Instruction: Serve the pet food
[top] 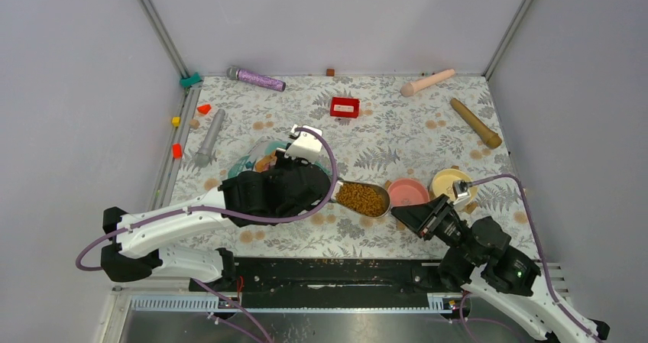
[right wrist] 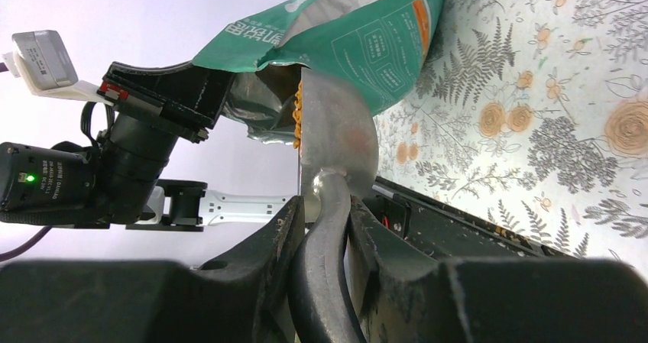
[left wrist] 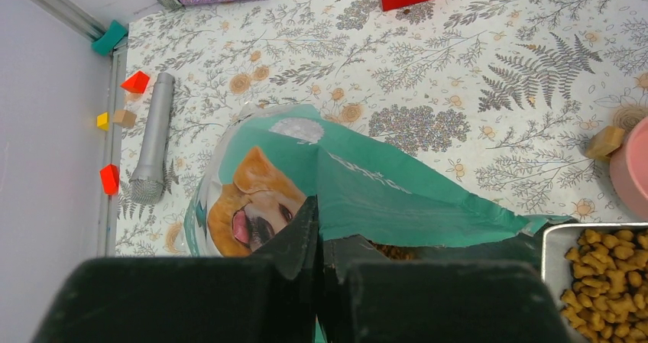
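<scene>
The teal-and-white pet food bag (top: pixel 256 158) with a golden dog's face lies left of centre, its mouth toward the right. My left gripper (top: pixel 294 176) is shut on the bag's torn mouth edge (left wrist: pixel 336 240). The bag (left wrist: pixel 344 175) is in the lower middle of the left wrist view. My right gripper (top: pixel 403 215) is shut on the handle of the grey metal scoop (top: pixel 361 199), which is heaped with brown kibble (left wrist: pixel 604 282) just outside the bag mouth. In the right wrist view the scoop (right wrist: pixel 340 129) is seen edge-on, kibble (right wrist: pixel 299 118) along its rim, my right gripper (right wrist: pixel 325 213) clamping the handle.
A pink bowl (top: pixel 407 192) and a yellow bowl (top: pixel 452 184) stand right of the scoop. A red box (top: pixel 345 107), purple microphone (top: pixel 256 78), grey microphone (top: pixel 208 137), a pale cylinder (top: pixel 428 82) and a brown cylinder (top: pixel 475 123) lie farther back. Small blocks (top: pixel 176 150) line the left edge.
</scene>
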Robot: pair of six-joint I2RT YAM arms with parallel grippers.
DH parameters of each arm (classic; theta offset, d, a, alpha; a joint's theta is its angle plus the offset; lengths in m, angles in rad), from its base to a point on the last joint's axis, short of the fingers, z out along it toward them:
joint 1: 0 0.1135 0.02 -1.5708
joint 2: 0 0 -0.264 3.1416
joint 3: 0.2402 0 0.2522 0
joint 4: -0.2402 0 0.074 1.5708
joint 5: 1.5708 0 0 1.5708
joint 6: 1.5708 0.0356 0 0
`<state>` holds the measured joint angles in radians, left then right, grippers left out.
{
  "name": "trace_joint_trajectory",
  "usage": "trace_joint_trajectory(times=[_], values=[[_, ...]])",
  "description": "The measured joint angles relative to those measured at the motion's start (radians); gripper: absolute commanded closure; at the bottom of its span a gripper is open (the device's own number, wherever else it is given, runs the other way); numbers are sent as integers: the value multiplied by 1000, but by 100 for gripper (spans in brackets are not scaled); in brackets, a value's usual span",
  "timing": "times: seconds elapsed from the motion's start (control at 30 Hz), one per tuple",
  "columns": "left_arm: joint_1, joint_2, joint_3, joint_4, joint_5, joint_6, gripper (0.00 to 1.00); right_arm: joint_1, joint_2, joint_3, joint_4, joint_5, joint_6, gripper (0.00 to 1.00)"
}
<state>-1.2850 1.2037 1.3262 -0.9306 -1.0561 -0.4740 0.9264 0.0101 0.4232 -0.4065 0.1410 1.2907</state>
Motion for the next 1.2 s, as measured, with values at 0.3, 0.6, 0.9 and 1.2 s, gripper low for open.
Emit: trace_joint_trajectory(times=[0.3, 0.6, 0.9, 1.2], values=[[0, -1, 0, 0, 6, -2, 100, 0, -2, 80, -135, 41, -25, 100], [0, -1, 0, -1, 8, -2, 100, 0, -4, 136, -239, 134, -40, 100], [0, -6, 0, -3, 8, -2, 100, 0, -4, 152, -390, 237, -74, 100], [0, -6, 0, -3, 8, -2, 100, 0, -4, 177, -485, 348, -72, 100]])
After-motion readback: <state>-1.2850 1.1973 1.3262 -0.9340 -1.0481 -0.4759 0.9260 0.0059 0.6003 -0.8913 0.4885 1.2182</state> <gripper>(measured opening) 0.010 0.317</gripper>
